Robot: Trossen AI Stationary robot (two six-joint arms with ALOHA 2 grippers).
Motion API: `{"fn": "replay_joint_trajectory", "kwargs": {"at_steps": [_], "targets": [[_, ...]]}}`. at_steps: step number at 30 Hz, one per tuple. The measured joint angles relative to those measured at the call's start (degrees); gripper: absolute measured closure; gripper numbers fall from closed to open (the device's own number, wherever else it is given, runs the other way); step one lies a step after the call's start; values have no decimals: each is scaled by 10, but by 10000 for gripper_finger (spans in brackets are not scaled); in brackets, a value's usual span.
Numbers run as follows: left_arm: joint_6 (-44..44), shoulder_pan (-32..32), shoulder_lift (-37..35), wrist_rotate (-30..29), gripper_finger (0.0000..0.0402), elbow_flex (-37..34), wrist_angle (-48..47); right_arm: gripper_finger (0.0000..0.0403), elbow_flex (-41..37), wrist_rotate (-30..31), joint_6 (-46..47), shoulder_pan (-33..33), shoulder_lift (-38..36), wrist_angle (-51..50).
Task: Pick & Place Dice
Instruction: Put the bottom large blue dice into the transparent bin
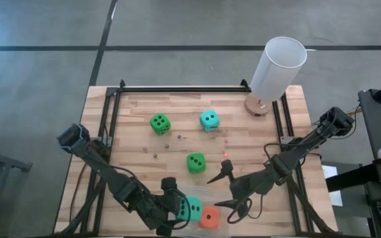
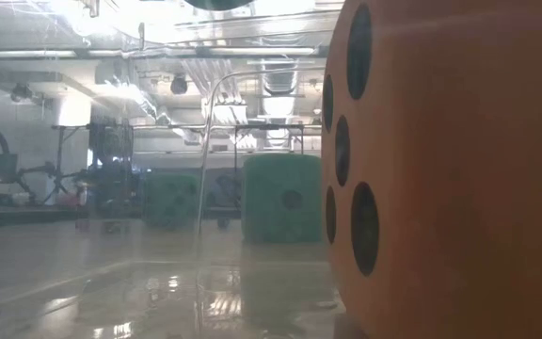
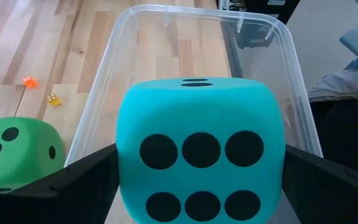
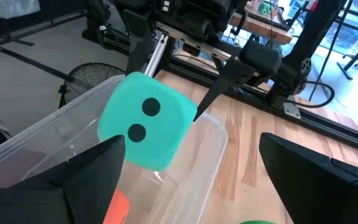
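Five dice: two bright green, two teal and one orange-red are showing on or over the wooden table (image 1: 137, 132).
Left gripper (image 1: 177, 210): hovering at about 6 o'clock over the table, it is gripping a teal die (image 3: 201, 155) between its two dark fingers (image 3: 82, 177), jaws spread wide around it; the six-pip face is facing its wrist camera.
Clear plastic bin (image 3: 278, 56): lying at the near edge under the held teal die; the orange-red die (image 1: 209, 217) is resting inside, just beside the teal one.
Right gripper (image 1: 232, 192): hovering at about 5 o'clock, jaws standing wide with nothing between them.
Green dice: one (image 1: 160, 123) is lying at about 10 o'clock, the other (image 1: 196, 162) near the centre.
Second teal die (image 1: 209, 120): lying at about 12 o'clock.
White cylinder (image 1: 278, 68): leaning over a round wooden base at about 2 o'clock.
Tiny coloured dice (image 3: 28, 81): scattered loosely around the centre.
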Motion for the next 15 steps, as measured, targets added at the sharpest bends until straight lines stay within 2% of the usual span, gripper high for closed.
{"fn": "replay_joint_trajectory", "kwargs": {"at_steps": [3,7,15], "targets": [[0,0,0,0,5,0,0,37,0,-4,2,0,0,11],[0,0,0,0,3,0,0,37,-12,-43,-10,0,0,41],[0,0,0,0,6,0,0,37,-18,-45,-12,0,0,58]]}}
